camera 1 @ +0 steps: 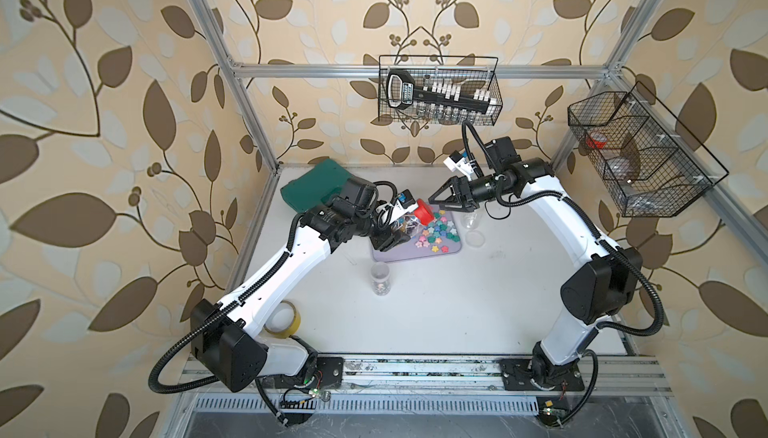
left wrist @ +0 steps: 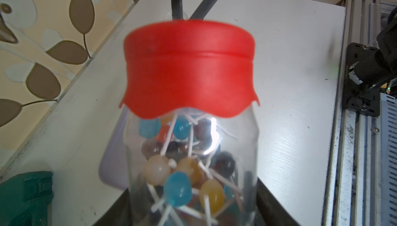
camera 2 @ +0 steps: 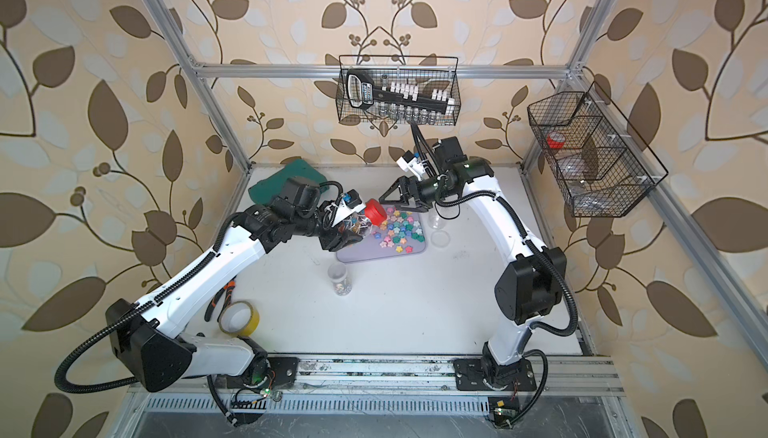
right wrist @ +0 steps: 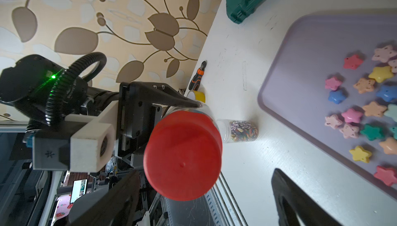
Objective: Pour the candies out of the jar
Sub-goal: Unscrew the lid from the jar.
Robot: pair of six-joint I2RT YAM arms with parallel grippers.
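Pointing its lid [camera 1: 424, 212] at the right gripper [camera 1: 434, 204], the jar [camera 1: 405, 228] seems roughly level.

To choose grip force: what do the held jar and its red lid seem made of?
The jar looks clear, glossy, probably plastic: lollipops show through and light glints on its wall. The red lid looks opaque, smooth, likely moulded plastic: small central nub, wavy skirt.

Candies [camera 1: 434, 237] lie on the tray [camera 1: 397, 255]. From it: case [camera 1: 316, 184] at ten o'clock, vial [camera 1: 379, 278] at seven, tape [camera 1: 280, 319] at eight.
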